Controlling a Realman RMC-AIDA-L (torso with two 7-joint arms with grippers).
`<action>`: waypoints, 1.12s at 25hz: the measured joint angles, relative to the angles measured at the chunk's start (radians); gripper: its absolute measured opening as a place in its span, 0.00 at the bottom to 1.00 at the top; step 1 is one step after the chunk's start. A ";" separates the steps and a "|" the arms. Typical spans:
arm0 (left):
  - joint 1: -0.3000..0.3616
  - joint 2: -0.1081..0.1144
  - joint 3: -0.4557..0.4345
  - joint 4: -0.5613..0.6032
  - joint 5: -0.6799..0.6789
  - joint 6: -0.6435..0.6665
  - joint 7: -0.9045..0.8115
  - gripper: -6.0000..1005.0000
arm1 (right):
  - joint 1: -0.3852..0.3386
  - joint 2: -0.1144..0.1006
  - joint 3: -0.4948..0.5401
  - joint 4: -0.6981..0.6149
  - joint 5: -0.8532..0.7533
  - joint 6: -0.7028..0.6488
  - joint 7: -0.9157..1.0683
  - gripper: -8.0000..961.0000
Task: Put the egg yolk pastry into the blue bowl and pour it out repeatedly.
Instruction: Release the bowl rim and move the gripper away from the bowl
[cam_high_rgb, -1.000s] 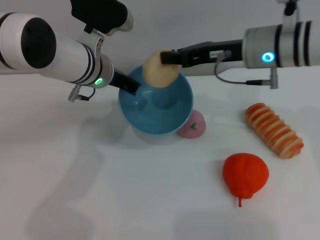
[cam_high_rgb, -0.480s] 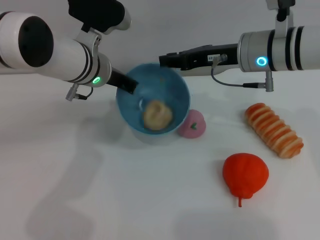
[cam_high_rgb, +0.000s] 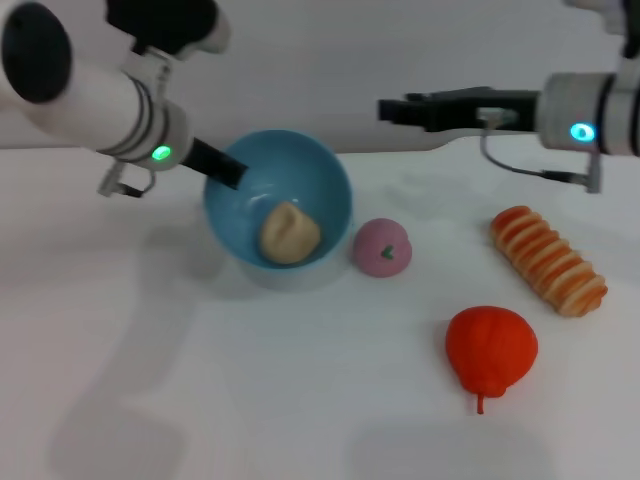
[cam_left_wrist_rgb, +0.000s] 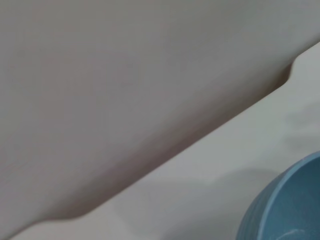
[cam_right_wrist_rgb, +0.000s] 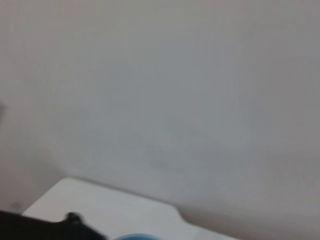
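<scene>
**One pastry down, and the bowl is carrying it away**

One egg yolk pastry (cam_high_rgb: 289, 233) is now lying loose inside the blue bowl (cam_high_rgb: 330, 185), resting low against the inner wall. A second ago it was pinched at the right gripper's tips just above the rim; half a second ago it was already sitting in the bowl. So the drop is finished, and the placing half of the cycle is looking complete.

The left gripper (cam_high_rgb: 222, 168) is gripping the bowl's far-left rim, closed on it, and is holding the bowl tilted with its mouth facing the head camera. The bowl is shifting leftward, away from the pink dome (cam_high_rgb: 382, 247), which it was crowding before and is now only just beside.

The right gripper (cam_high_rgb: 390, 109) is pulling back to the right, well clear of the bowl and holding nothing. Whether its fingers are parted or together I cannot tell.

The striped bread roll (cam_high_rgb: 547, 260) and the red fruit (cam_high_rgb: 490, 351) are lying untouched on the white table (cam_high_rgb: 200, 380). Lowering the bowl toward the front is most likely coming next, and with the bowl already leaning, the pastry may be rolling out early.
</scene>
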 joint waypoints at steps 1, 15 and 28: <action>-0.001 0.000 -0.023 -0.012 0.021 -0.029 0.000 0.01 | -0.019 0.000 0.004 -0.009 0.011 0.005 0.000 0.45; -0.035 -0.003 -0.042 -0.011 0.108 -0.208 0.003 0.01 | -0.127 -0.001 0.013 -0.067 0.105 0.008 -0.009 0.45; -0.037 -0.017 0.023 0.073 0.077 -0.208 0.002 0.01 | -0.116 -0.002 0.011 -0.070 0.105 0.001 -0.010 0.45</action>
